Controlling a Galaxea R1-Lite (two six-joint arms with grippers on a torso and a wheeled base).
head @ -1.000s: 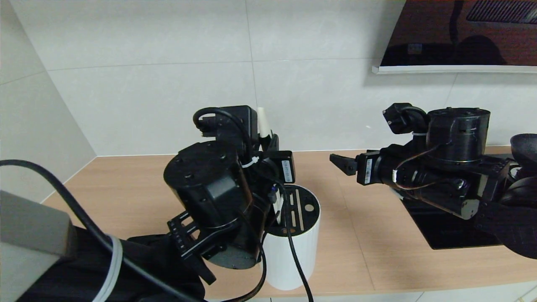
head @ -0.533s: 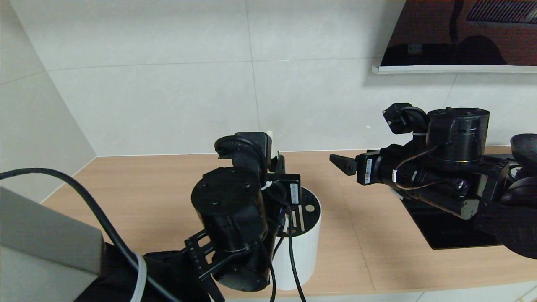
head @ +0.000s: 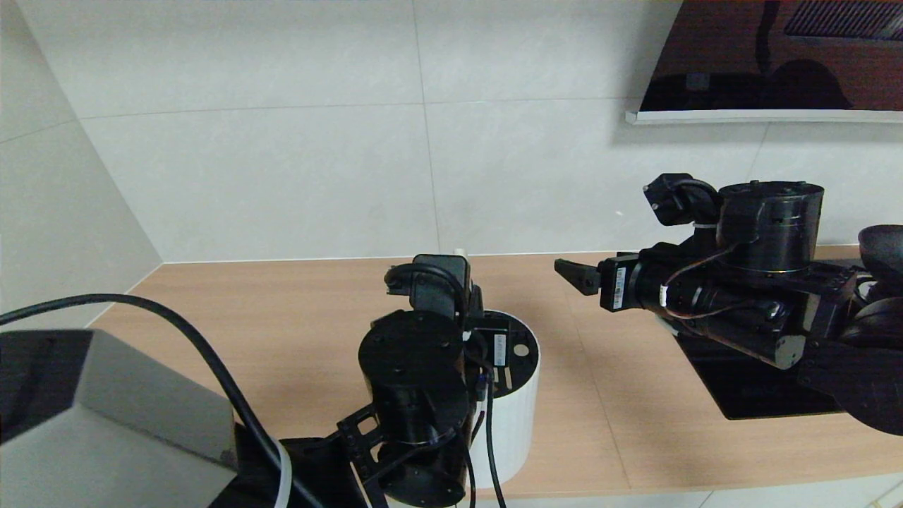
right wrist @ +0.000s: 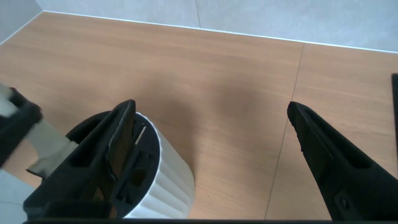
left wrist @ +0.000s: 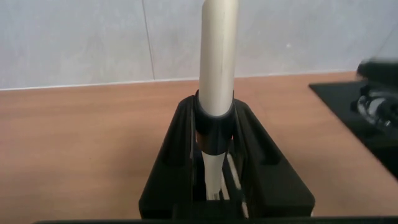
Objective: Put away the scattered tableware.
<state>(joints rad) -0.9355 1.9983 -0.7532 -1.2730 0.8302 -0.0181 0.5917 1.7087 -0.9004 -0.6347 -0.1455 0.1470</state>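
A cream-handled utensil (left wrist: 217, 56) stands upright between the fingers of my left gripper (left wrist: 216, 115), which is shut on its black collar. In the head view only the handle's tip (head: 460, 252) shows above the left wrist. It is directly over the black slotted top of the white cylindrical holder (head: 518, 402). The utensil's lower end points down at the slots; how deep it sits is hidden. My right gripper (right wrist: 211, 155) hangs open with nothing in it, above the counter to the right of the holder (right wrist: 165, 180). Its fingertip (head: 568, 271) points toward the holder.
A black cooktop (head: 748, 391) is set into the wooden counter (head: 282, 317) at the right, with a dark pot (head: 882, 247) behind the right arm. The tiled wall is close behind. A hood (head: 776, 63) hangs at the upper right. The counter's front edge runs just before the holder.
My left arm has swung right and come down over the holder, carrying the utensil lower; much less of the handle shows above the wrist. The right arm has not moved.
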